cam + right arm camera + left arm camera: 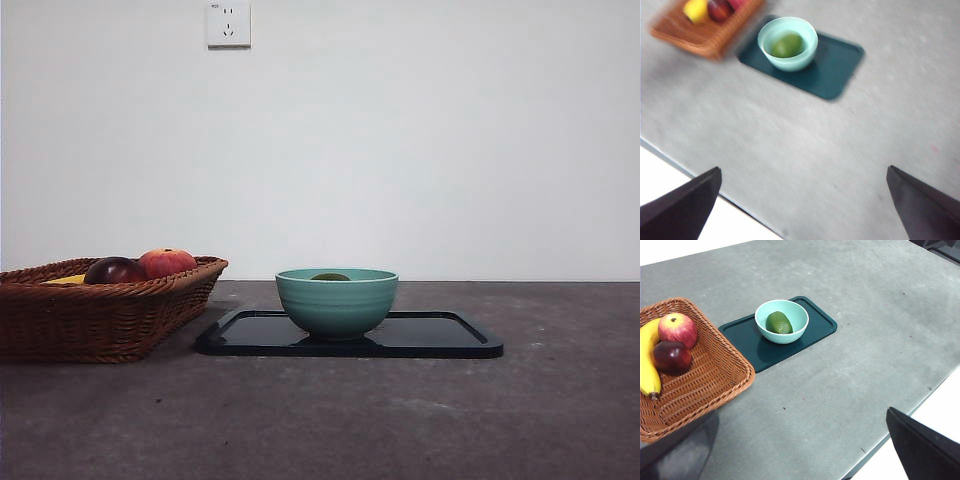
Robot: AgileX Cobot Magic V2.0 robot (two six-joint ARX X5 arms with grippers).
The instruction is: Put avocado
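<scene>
1. Avocado (779, 322) lies inside the teal bowl (782, 320), and the bowl stands on the dark tray (817, 327) on the grey table (850, 370).
2. Front view is level with the table, so only a thin green sliver of the avocado (330, 276) clears the bowl rim (337, 300). Both wrist views look down into the bowl and show the whole fruit.
3. Front view shows a wall socket (228, 23) above – neither wrist view has it.
4. Wicker basket (715, 375) sits just beside the tray. Left wrist view shows a banana (647, 360), a red apple (677, 329) and a dark maroon fruit (672, 357) in it; from the front the banana is only a yellow edge.
5. Avocado is oval, lying on its side, long axis roughly level – slanted across the bowl in the left wrist view. Which end is the stem end, can't tell.
6. Left gripper (800, 450) and right gripper (802, 205) are both high over the table, well apart from the bowl, jaws spread wide, holding nothing. Right wrist view is blurred.
</scene>
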